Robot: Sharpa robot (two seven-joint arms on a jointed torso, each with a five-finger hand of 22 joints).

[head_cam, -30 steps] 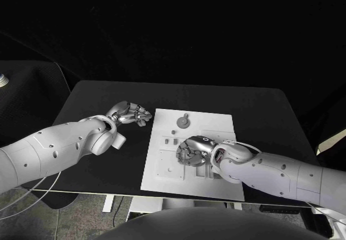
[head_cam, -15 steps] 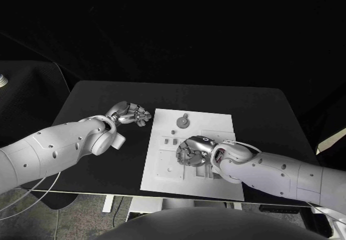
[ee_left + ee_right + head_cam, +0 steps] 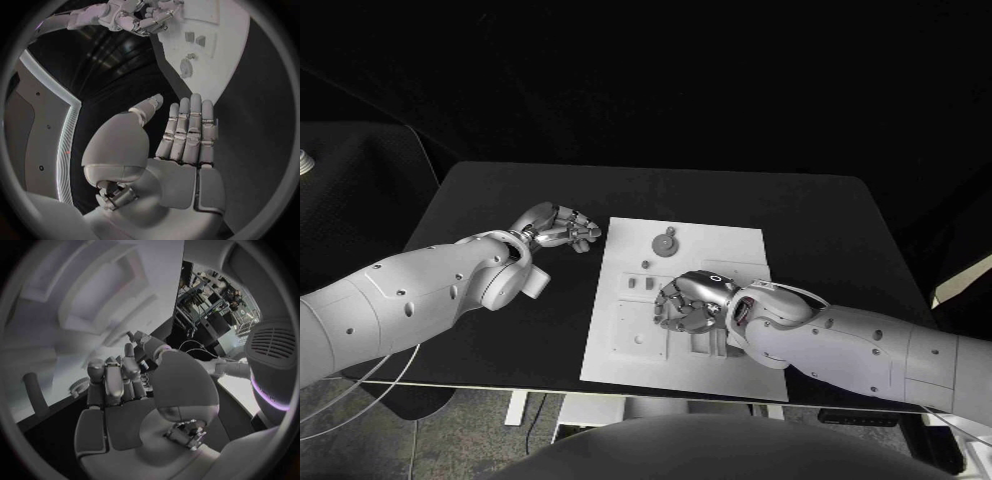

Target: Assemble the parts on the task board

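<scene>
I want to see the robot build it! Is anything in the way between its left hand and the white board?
Nothing visible is in the way. The left hand is over bare black table, just beside the task board's edge, holding nothing. The right hand is already down over the board's middle.

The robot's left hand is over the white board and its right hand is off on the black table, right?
No, it's the other way round. The head view shows the right hand over the task board, while the left hand is beside it over the black table.
</scene>
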